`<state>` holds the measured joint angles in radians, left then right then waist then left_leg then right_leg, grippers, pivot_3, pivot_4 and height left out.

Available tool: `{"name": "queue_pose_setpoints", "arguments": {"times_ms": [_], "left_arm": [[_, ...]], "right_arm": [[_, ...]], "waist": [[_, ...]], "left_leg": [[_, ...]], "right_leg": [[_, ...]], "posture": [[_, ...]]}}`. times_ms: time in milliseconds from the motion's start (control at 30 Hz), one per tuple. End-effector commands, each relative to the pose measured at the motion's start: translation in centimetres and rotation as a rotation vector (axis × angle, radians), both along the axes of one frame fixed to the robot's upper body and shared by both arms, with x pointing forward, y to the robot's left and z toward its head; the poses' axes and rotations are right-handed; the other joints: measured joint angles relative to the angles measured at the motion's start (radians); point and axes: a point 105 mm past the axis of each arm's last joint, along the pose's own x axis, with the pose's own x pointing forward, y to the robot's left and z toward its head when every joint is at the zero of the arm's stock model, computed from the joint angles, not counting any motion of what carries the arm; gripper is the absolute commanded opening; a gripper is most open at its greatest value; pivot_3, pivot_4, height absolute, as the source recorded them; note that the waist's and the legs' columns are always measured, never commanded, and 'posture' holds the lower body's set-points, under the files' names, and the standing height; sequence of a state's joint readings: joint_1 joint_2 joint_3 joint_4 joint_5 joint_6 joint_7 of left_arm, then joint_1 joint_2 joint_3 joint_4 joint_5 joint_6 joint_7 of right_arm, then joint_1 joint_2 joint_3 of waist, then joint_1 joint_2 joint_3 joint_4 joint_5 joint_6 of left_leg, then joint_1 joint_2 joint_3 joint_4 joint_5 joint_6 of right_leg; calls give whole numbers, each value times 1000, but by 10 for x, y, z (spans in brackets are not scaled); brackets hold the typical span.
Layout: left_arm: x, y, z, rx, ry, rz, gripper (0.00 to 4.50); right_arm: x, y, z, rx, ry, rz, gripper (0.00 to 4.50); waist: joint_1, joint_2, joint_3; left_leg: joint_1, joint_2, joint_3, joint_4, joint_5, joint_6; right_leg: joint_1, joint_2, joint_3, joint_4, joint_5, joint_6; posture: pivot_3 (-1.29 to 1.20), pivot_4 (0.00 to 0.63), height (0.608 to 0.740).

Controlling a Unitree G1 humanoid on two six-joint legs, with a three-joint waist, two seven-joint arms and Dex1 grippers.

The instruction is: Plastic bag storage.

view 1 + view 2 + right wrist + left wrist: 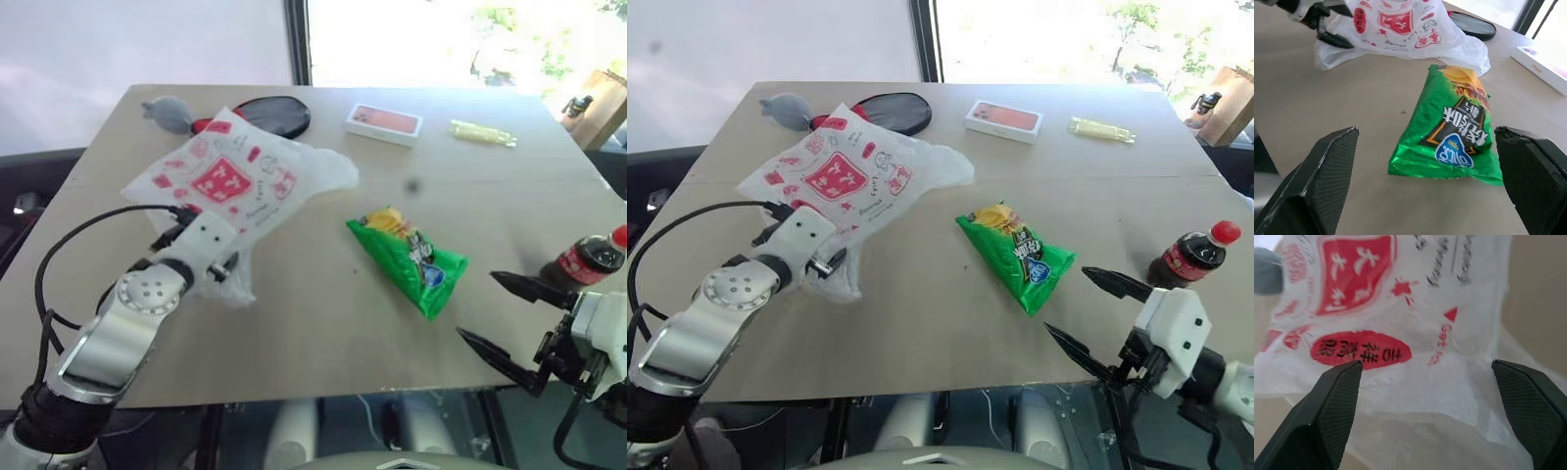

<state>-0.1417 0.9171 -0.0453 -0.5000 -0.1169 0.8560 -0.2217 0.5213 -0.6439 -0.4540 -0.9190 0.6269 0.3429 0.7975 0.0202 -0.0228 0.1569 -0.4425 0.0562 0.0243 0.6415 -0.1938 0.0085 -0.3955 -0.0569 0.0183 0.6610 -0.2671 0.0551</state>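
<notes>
While the plastic bag (235, 186) lies spread on the table's (323, 323) left half, the left gripper (1425, 377) hovers at its near edge with fingers wide apart, grasping nothing, so this looks like the reach-to-grasp step. Next move likely needs pinching a fold. Right gripper (500, 318), also spread and empty, hangs beside a green snack packet (411, 257)

Bare table (323, 323) between bag (230, 181) and green packet (409, 257); bottle (588, 259) at right edge; paddle (274, 116), box (383, 122) along far side.
</notes>
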Motion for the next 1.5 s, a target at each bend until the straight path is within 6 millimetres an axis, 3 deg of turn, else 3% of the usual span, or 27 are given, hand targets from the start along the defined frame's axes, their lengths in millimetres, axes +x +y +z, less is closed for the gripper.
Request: {"name": "queue_pose_setpoints", "arguments": {"times_ms": [33,100,267,367,400,500,600,700,733,867,1033,1233,1300,1333,1500], "left_arm": [[5,-2,11,74,-81,-31,4153],[10,-3,9,110,-94,-36,3560],[20,-1,-2,148,-61,-32,1183],[21,-16,5,-74,-66,-60,119],[17,-21,8,-125,-43,-99,119],[7,-15,16,-148,-50,-102,918],[0,-5,17,-86,-48,-64,2064],[-7,-5,17,-12,-52,-48,3505],[-11,-7,16,4,-44,-50,3788],[-21,-2,3,79,18,-13,3788],[-20,10,-10,174,55,45,3788],[1,12,-13,216,10,81,3788],[7,11,-14,239,-19,72,3275],[10,10,-14,243,-28,72,3236],[19,19,-18,282,-64,98,947]], "right_arm": [[2,0,2,-5,-36,-3,4500],[3,1,1,-1,-37,-5,4500],[4,9,1,22,-49,6,4500],[3,9,-1,14,-47,6,4500],[3,9,-1,13,-47,4,4500],[4,9,0,14,-53,0,4500],[3,10,1,18,-57,1,4500],[2,13,2,36,-61,13,4500],[1,14,4,44,-65,24,4500],[-4,20,17,78,-103,74,4500],[-6,18,22,69,-117,94,4500],[-6,19,23,57,-119,98,4500],[-6,19,23,54,-117,97,4500],[-6,19,22,51,-116,95,4500],[-4,20,21,51,-119,91,4500]], "waist": [[-4,0,0],[-5,0,0],[-6,0,0],[-5,0,0],[-5,-1,0],[-9,-2,1],[-9,-1,0],[-7,-1,0],[-6,-1,0],[-6,-1,0],[-5,-1,0],[-4,-1,0],[-5,-1,0],[-5,-1,0],[-6,-1,0]], "left_leg": [[0,0,0,0,1,2],[0,-1,1,-1,1,2],[0,0,1,-2,1,2],[0,0,2,-2,1,2],[-1,0,2,-2,1,2],[-2,0,1,0,1,2],[-1,0,1,-1,1,2],[0,0,1,-1,1,2],[0,0,2,-1,1,2],[0,0,2,0,1,2],[0,1,1,0,1,2],[1,0,2,0,1,2],[1,0,2,0,1,2],[1,0,2,0,1,2],[1,0,2,0,1,2]], "right_leg": [[0,0,0,0,0,0],[0,2,0,0,0,0],[0,6,0,0,0,0],[0,5,1,0,0,0],[0,5,1,0,0,0],[-1,5,-1,0,0,0],[-1,5,0,1,0,0],[0,5,0,1,0,0],[0,5,0,1,0,0],[1,4,1,1,0,0],[1,5,0,1,0,0],[1,5,0,1,0,0],[1,5,0,1,0,0],[1,5,0,1,0,0],[1,5,1,1,0,0]], "posture": [[0,150,740],[0,150,740],[0,150,740],[0,150,740],[0,150,740],[0,150,740],[0,150,740],[0,150,740],[0,150,740],[0,150,740],[0,150,740],[0,150,740],[0,150,740],[0,150,740],[0,150,740]]}}
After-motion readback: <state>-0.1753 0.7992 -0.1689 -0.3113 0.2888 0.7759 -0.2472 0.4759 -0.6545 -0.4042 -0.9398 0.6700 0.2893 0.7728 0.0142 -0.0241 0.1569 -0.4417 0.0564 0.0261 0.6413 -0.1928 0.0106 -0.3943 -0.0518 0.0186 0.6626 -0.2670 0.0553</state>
